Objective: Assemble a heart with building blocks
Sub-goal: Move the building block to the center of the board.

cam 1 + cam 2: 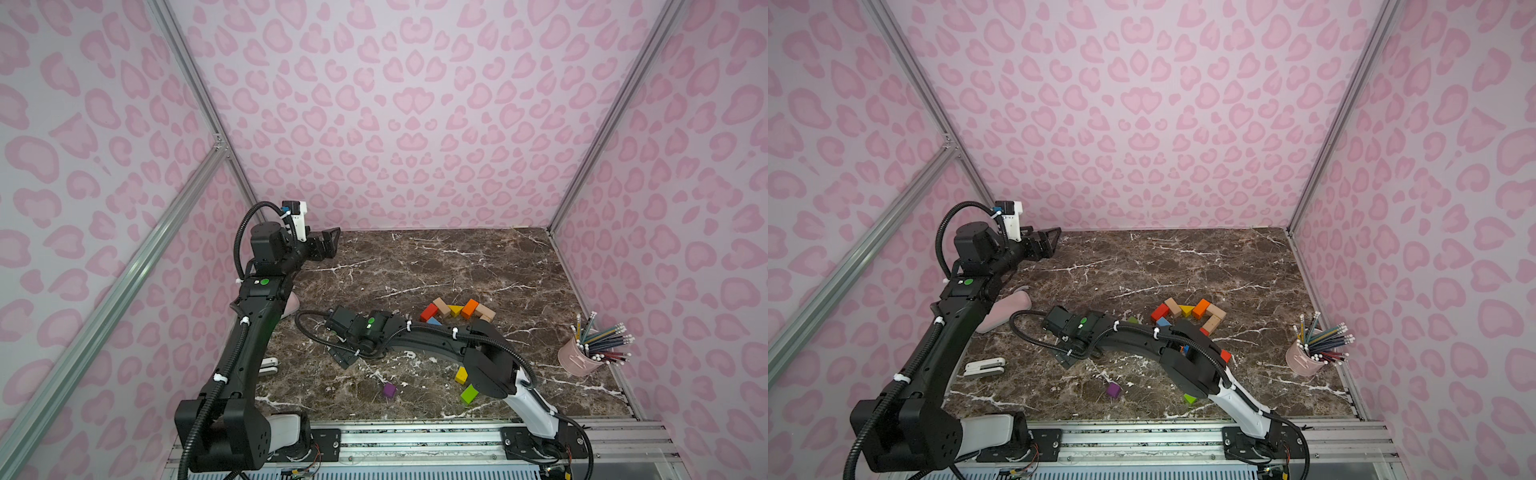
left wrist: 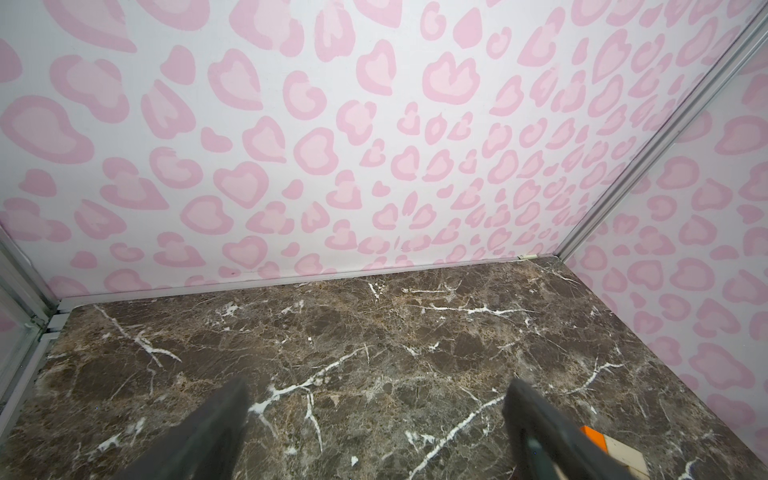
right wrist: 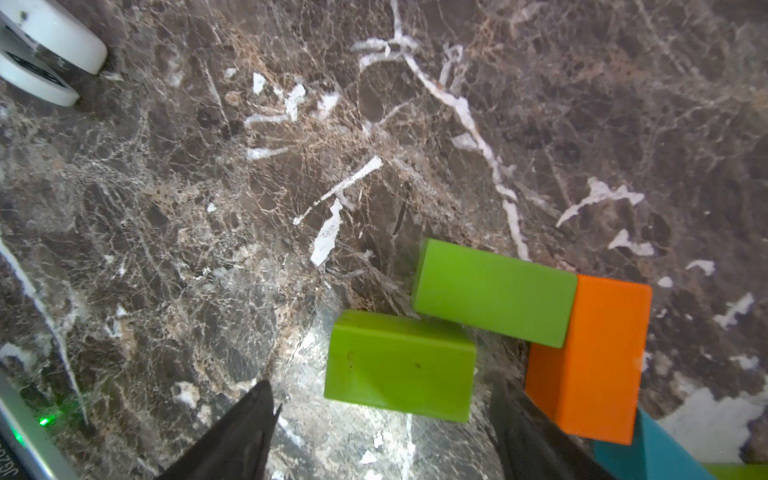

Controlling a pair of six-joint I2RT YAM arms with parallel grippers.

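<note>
In a top view the left arm (image 1: 249, 345) covers most of the pink pouch (image 1: 293, 304) and the white stapler (image 1: 271, 365), and the right arm (image 1: 436, 336) hides the near side of the building blocks (image 1: 457, 309). The right wrist view's edge cuts off a blue block (image 3: 648, 453). In the left wrist view one of the left fingers (image 2: 548, 428) hides part of an orange block (image 2: 593, 434).

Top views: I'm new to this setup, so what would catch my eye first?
The pink heart-spotted walls surround everything. On the dark marble table, a bright cluster of building blocks lies right of centre, and a pink cup of pencils sits at the right edge.
</note>
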